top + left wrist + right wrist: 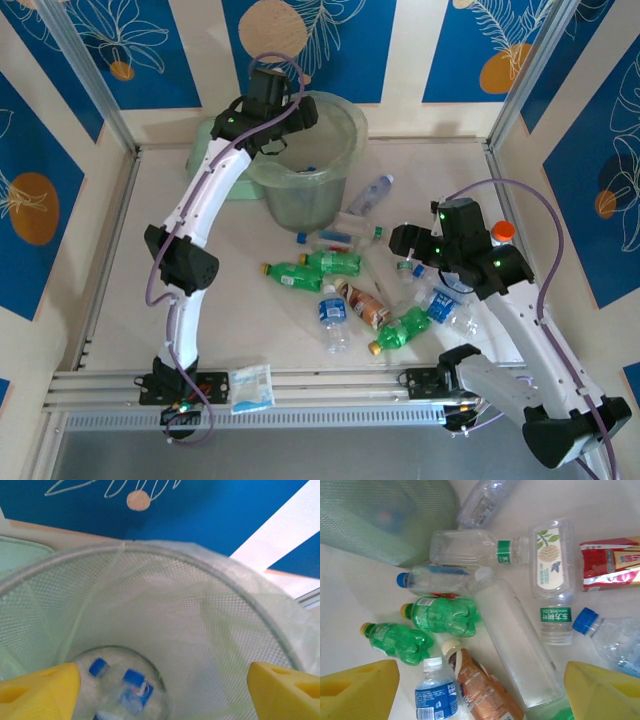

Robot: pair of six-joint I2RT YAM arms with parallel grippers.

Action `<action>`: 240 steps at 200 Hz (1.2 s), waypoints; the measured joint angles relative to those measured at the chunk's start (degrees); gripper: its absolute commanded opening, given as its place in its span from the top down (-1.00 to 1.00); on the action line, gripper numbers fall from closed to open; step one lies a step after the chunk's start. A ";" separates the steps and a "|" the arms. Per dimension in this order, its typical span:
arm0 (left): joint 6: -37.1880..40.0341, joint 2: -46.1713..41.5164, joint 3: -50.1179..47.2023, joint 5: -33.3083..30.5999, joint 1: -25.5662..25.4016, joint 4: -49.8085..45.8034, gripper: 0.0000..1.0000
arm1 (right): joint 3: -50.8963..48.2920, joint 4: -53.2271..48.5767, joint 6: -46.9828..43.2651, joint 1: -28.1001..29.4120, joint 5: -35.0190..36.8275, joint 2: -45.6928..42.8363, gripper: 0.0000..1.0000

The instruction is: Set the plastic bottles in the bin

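Pale-green bin (300, 195): translucent; you had blue-capped bottles (135, 690) inside.
Left gripper (163, 685): fingers were apart.
Right gripper (481, 685): fingers were apart.

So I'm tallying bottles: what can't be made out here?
- Top view: the white bottle with an orange cap has its body hidden behind the right arm.
- Left wrist view: blue-labelled bottles in the translucent pale-green round bin are blurred; count unclear.
- Right wrist view: the clear blue-capped bottle at right is cut off by the edge.
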 measured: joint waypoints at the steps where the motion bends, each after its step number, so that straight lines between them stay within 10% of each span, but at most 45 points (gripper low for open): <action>1: 0.02 0.00 -0.04 0.00 0.00 0.00 -0.74 | 0.00 -0.04 0.02 -0.02 0.07 0.00 -0.73; 83: 8.26 -14.67 -6.64 -0.33 -3.89 1.86 -0.70 | -2.01 -5.03 3.52 -8.11 6.47 3.34 -0.77; 136: 18.47 -38.73 -36.59 0.87 -17.97 5.35 -0.71 | -4.15 -5.33 3.58 -10.43 4.74 9.14 -0.72; 186: 15.50 -49.53 -63.95 0.61 -18.67 5.14 -0.71 | -6.97 2.32 0.63 -9.94 0.09 16.04 -0.44; 240: 11.39 -53.29 -72.30 -1.09 -18.67 5.86 -0.67 | -4.11 6.62 -1.62 -2.73 -0.31 24.83 -0.50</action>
